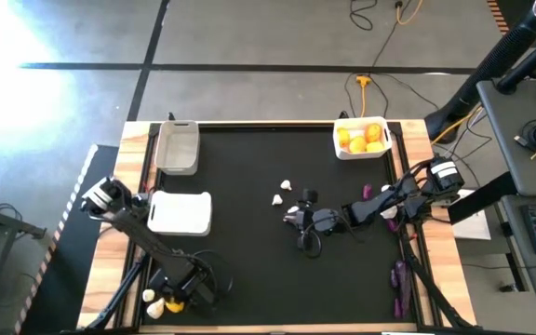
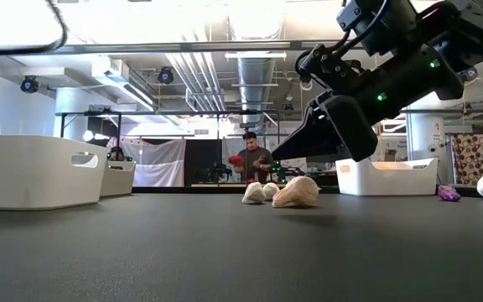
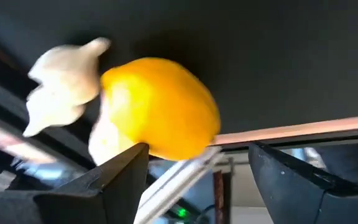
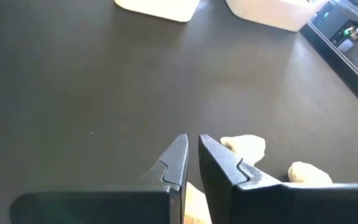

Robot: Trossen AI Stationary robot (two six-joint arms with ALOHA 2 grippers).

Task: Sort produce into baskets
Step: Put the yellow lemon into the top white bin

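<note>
Left gripper [image 3: 197, 180] parked at the table's near left corner, jaws open, a lemon [image 3: 160, 106] and garlic bulb [image 3: 64, 84] just beyond them. Mid-table, right gripper [image 4: 191, 155] nearly closed, empty, over a bulb [image 2: 296, 193]; two more bulbs [image 1: 283, 192] nearby. Grey bin [image 1: 177, 146] and white bin [image 1: 180, 212] left; far-right white bin [image 1: 339, 149] holds citrus [image 1: 361, 137].

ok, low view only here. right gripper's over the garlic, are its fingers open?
Observer: No. In the right wrist view the right gripper has its fingers almost together, only a thin gap.
Operator: Left arm? Can't see it.
Observer: The left gripper is at the table's near left edge, open, facing a yellow lemon.
Operator: Anything in the white basket on my right?
Observer: From above, the white basket holds yellow and orange citrus fruits.
</note>
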